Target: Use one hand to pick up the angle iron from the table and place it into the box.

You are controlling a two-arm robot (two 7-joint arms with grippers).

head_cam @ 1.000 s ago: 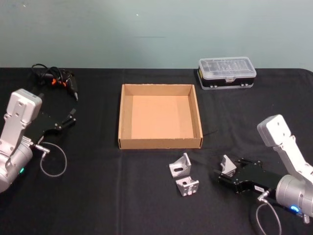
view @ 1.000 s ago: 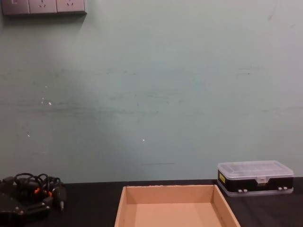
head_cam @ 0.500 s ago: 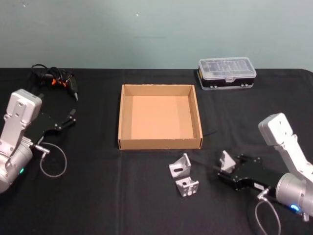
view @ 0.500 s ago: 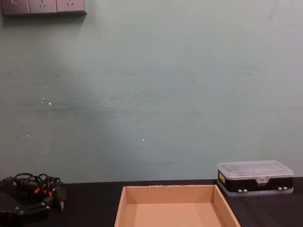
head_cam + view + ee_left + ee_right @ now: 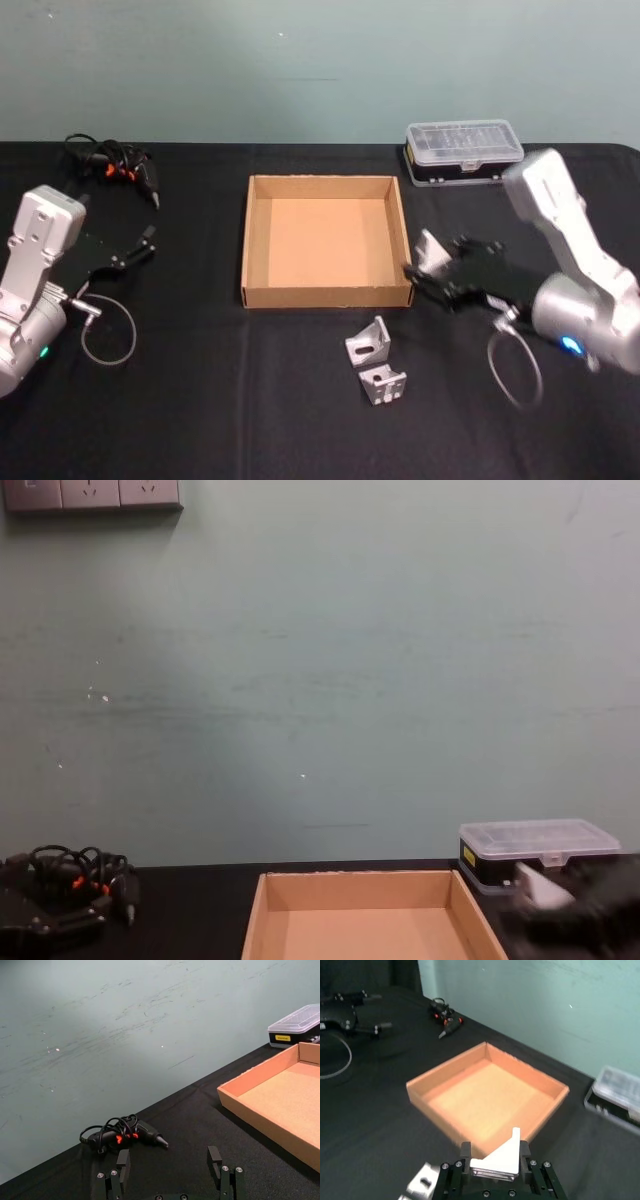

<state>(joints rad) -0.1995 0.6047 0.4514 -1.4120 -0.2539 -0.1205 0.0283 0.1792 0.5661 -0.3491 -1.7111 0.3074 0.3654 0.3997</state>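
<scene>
Fingers [image 5: 465,1151] of our right hand [image 5: 435,260] grip an angle iron [image 5: 502,1157] beside the box [image 5: 325,293], left hand [image 5: 138,247] resting wide at the left of the worktop [image 5: 200,400]; next, we judge: over the wall, then release.

Silver L-shaped metal angle iron [image 5: 432,250]: clamped in the black multi-fingered right end effector [image 5: 426,264], lifted off the bench, just beside the box's right wall near its front corner, triangular flange upward.
Second silver angle iron [image 5: 368,342] and third silver angle iron [image 5: 383,382]: resting on the matte black bench [image 5: 200,400], close together, in front of the box.
Shallow tan cardboard box [image 5: 325,294]: open-topped, low-walled, mid-bench.
</scene>
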